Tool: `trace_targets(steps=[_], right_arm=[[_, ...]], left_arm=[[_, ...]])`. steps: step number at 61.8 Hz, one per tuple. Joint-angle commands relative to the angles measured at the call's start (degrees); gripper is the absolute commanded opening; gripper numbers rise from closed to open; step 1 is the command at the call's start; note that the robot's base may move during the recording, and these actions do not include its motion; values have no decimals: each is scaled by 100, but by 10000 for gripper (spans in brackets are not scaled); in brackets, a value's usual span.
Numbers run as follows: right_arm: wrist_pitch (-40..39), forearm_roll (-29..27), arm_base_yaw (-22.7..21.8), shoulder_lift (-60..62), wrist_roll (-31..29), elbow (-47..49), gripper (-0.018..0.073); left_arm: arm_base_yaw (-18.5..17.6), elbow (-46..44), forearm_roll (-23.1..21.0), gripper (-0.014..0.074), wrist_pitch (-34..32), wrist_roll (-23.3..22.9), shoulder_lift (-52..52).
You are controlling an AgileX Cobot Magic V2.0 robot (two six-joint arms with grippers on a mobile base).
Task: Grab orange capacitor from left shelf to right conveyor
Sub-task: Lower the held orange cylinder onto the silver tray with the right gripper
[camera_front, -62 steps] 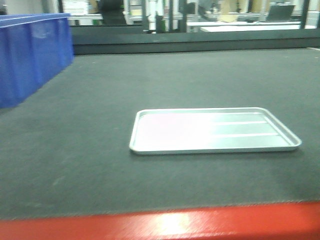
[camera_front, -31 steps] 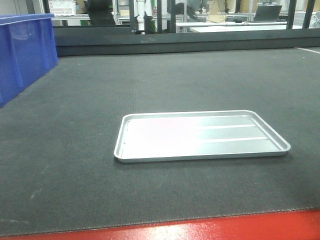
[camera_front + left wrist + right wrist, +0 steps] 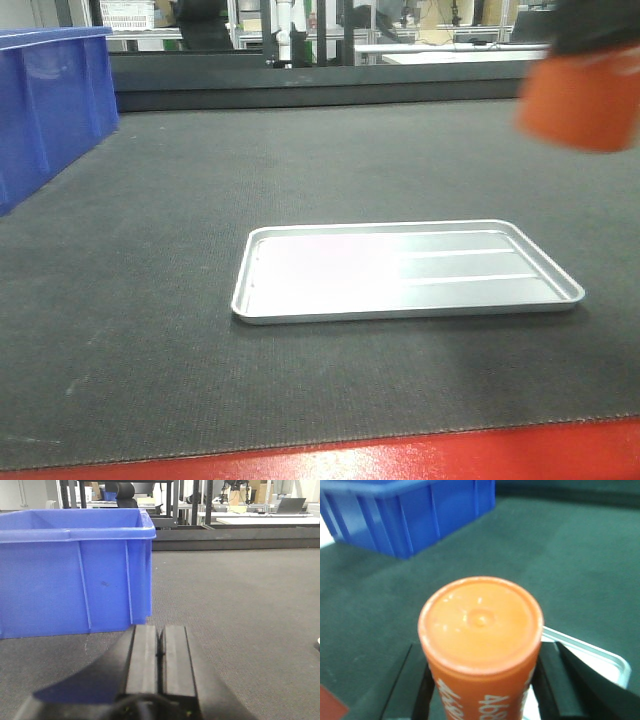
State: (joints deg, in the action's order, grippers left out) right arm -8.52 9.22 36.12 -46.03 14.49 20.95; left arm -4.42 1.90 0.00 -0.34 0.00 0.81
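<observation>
Right wrist-mounted view is showing the can-sized orange capacitor (image 3: pixel 480 625), a flat-topped cylinder with white "4680" lettering down its side. It is standing upright in the right gripper (image 3: pixel 481 690), whose jaws are clamping it from both sides with the black fingers (image 3: pixel 415 680) pressing against its wall. Below it, the broad dark grey textured conveyor belt (image 3: pixel 350 160) is lying open, with a corner of the shallow rectangular silver metal tray (image 3: pixel 592 655) peeking out to one side. In the front-facing view the capacitor (image 3: pixel 580 100) is appearing blurred and hanging in the air above the belt, up and to the right of the tray (image 3: pixel 405 270), touching neither. The belt's red front edge (image 3: pixel 400 460) is running along the bottom. The left gripper (image 3: pixel 160 655) is holding its jaws pressed together on nothing, low over the belt near the tall blue plastic bin (image 3: pixel 75 570). The steel shelf is not appearing in any view, so the pick and the carry across are looking done. What is remaining is lowering the cylinder onto the tray and letting go.
</observation>
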Motion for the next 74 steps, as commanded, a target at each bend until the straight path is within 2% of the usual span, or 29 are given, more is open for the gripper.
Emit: trace_targets(steps=[1,14,22,38,42,44,47,54,74], right_arm=[[-1363,63,-38,-909,-220,434,48],[-3232,-298,-474,-2835,-222,683,48],[-4273,-310,-802,-3662,-254,683,48],[-4575,-304,-844,-4581,-632,683,57],[-4631,-304,-844,-4696,-643,683,113],[-4638,-304,-844,-4731,-644,683,173],[-4629,-304,-844,-4750,-644,683,288],[-4594,-333,-844,-4750,-644,683,645],[-4721,-333,-844,-4349,-657,695,636]], left_arm=[[-11,-45,-31,-105,-484,0,-58],[-11,-45,-31,-105,-484,0,-58],[-11,-45,-31,-105,-484,0,-58],[-11,-45,-31,-105,-484,0,-58],[-11,-45,-31,-105,-484,0,-58],[-11,-45,-31,-105,-484,0,-58],[-11,-45,-31,-105,-484,0,-58],[-11,-45,-31,-105,-484,0,-58],[-11,-45,-31,-105,-484,0,-58]])
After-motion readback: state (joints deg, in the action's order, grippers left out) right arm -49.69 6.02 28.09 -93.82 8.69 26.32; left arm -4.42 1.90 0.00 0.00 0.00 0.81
